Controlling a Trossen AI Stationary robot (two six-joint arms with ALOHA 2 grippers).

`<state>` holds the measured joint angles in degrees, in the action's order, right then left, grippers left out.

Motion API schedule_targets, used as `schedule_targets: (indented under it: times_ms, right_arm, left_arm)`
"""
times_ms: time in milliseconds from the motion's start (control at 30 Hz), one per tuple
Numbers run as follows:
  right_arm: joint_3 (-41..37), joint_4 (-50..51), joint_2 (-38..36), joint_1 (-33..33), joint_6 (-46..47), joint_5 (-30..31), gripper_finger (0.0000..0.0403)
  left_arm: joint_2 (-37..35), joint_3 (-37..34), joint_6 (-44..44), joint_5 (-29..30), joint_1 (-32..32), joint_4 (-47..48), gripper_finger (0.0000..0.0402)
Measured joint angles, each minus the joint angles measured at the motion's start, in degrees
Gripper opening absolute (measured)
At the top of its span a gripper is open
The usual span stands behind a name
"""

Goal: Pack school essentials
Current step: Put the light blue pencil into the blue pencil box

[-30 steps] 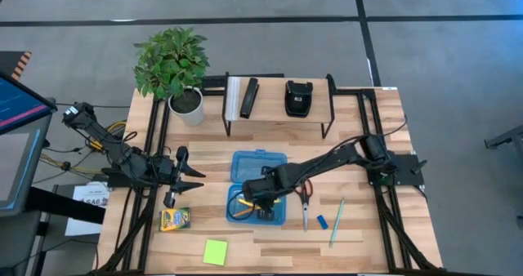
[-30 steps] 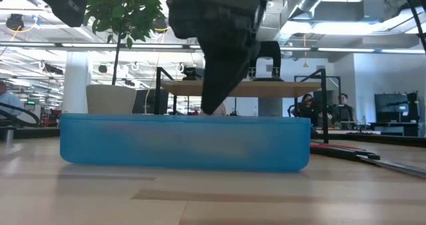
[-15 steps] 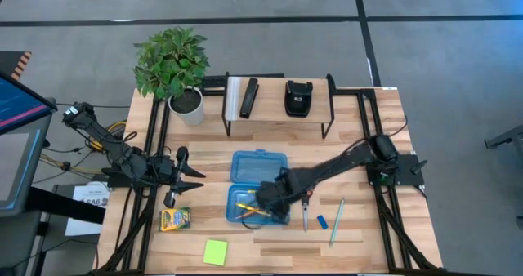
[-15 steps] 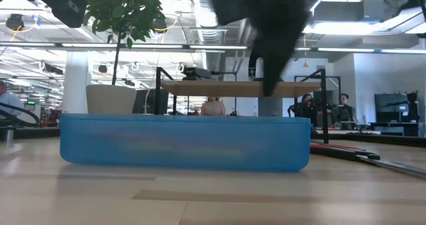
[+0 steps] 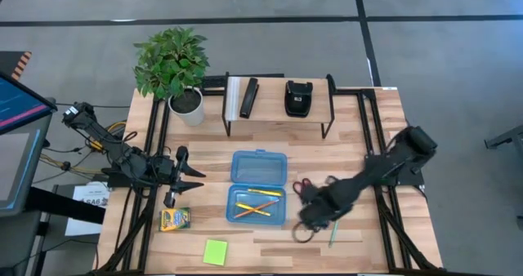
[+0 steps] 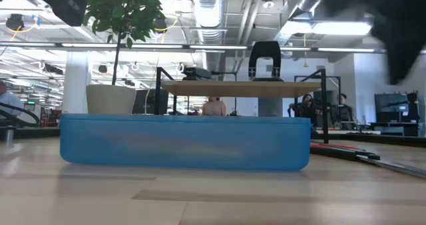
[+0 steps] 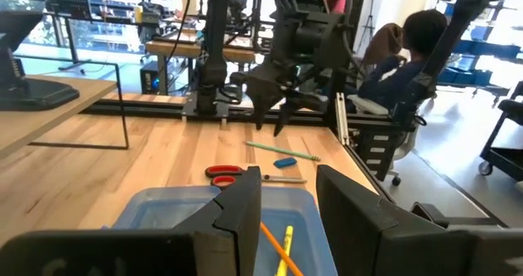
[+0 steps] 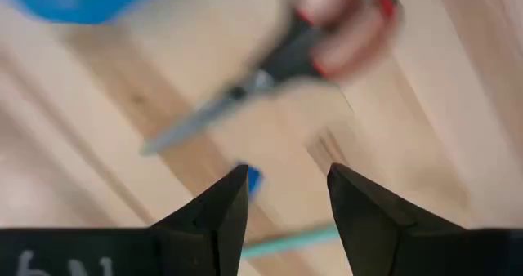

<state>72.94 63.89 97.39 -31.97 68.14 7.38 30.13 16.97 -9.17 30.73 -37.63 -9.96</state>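
Right gripper (image 8: 282, 196) spread open, empty, hovering over the tabletop (image 5: 359, 137). Directly under it: blue eraser (image 8: 254, 179), light-blue pen (image 8: 286, 240); scissors (image 8: 282, 60) just beyond. Pencils (image 5: 255, 204) lie in the blue case (image 5: 258, 189), farther off. Left gripper (image 5: 189, 180) parked open, well apart.

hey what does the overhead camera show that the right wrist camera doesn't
Only the high view shows the blue case holding orange and yellow pencils, the crayon box, the sticky-note pad, the plant and the waiting left pincer. Only the right wrist view shows the right pincer open. Both show the red-handled scissors.
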Motion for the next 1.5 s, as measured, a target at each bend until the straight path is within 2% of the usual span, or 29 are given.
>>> schedule_targets:
  times_ms: [100,233,400,567,933,1500]
  right_arm:
    - [-7.1,-0.5,-4.5,-3.6,15.0,0.0,0.0188]
    - [-15.3,-5.0,-8.0,-7.9,30.3,-1.8,0.0186]
    - [-22.6,-16.5,-8.2,-11.4,40.2,-2.7,0.0186]
    - [-27.6,-26.3,-8.1,-12.8,44.6,-3.2,0.0185]
    - [-29.4,-26.9,-8.2,-12.9,45.8,-4.4,0.0157]
    - [-29.3,-22.9,-8.4,-12.5,43.0,-5.9,0.0018]
  left_arm:
    - [0.0,0.0,1.1,0.2,0.0,-0.2,0.0107]
    - [0.0,0.0,1.2,1.2,0.0,-0.3,0.0107]
    - [0.0,0.0,1.2,1.2,0.0,-0.3,0.0107]
    - [0.0,0.0,0.9,1.2,0.0,-0.3,0.0107]
    - [0.0,0.0,0.4,1.2,0.0,-0.3,0.0107]
    - [0.0,0.0,0.4,1.2,0.0,-0.3,0.0107]
